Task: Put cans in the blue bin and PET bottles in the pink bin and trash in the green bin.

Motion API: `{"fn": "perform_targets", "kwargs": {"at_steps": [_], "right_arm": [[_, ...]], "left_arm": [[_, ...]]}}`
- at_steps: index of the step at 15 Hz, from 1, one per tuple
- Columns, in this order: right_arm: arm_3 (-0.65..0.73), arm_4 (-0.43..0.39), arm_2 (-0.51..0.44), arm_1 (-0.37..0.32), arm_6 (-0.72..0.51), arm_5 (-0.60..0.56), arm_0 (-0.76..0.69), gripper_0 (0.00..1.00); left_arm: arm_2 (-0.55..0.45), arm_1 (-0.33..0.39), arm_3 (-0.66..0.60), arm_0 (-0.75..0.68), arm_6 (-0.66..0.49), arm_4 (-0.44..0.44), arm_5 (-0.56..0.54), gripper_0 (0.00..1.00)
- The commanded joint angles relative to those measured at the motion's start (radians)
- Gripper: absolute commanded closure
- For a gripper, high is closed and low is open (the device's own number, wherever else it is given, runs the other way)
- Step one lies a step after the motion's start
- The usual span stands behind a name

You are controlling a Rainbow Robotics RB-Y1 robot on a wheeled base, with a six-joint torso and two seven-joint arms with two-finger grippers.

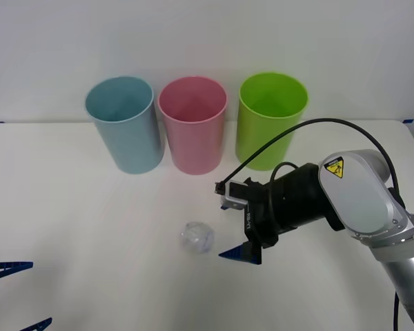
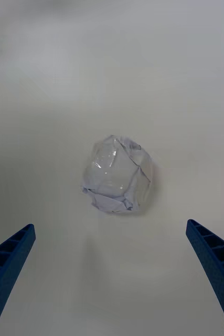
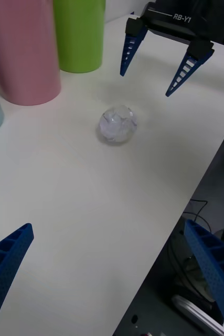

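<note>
The trash point(image 1: 196, 238), a small crumpled ball of clear film, lies on the white table in front of the bins. My right gripper point(image 1: 229, 229) hangs low just right of it, open, its fingers pointing at the ball without touching it. In the right wrist view the trash point(image 2: 119, 176) sits ahead of the open right gripper point(image 2: 110, 226). The blue bin point(image 1: 124, 124), pink bin point(image 1: 193, 124) and green bin point(image 1: 270, 121) stand upright in a row at the back. My left gripper point(image 1: 17, 295) waits open at the near left. Cans and PET bottles are out of view.
The left wrist view looks across the table at the trash point(image 3: 118, 124), the right gripper point(image 3: 146, 84), the pink bin point(image 3: 22, 52) and the green bin point(image 3: 80, 31). The table's edge point(image 3: 195, 173) runs well away from the ball, with floor and cables beyond.
</note>
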State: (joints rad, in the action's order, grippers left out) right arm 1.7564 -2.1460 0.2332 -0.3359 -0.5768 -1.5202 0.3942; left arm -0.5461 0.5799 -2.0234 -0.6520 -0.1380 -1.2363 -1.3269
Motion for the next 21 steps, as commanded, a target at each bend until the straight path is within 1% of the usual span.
{"fn": "perform_targets", "kwargs": {"at_steps": [1,2,4,15,21], "right_arm": [[0.0,0.0,0.0,0.0,0.0,0.0,0.0,0.0],[0.025,0.009,-0.008,0.035,0.009,0.02,0.037,0.0],[0.041,-0.002,-0.018,0.04,0.014,0.028,0.044,0.0],[0.04,-0.029,0.014,0.023,0.008,0.02,0.041,0.0],[0.011,-0.029,0.018,0.021,0.006,0.018,0.038,0.0]], "left_arm": [[0.0,0.0,0.0,0.0,0.0,0.0,0.0,0.0],[0.0,0.0,0.0,0.0,0.0,0.0,0.0,0.0],[0.0,0.0,0.0,0.0,0.0,0.0,0.0,0.0],[0.0,0.0,0.0,0.0,0.0,0.0,0.0,0.0],[0.0,0.0,0.0,0.0,0.0,0.0,0.0,0.0]]}}
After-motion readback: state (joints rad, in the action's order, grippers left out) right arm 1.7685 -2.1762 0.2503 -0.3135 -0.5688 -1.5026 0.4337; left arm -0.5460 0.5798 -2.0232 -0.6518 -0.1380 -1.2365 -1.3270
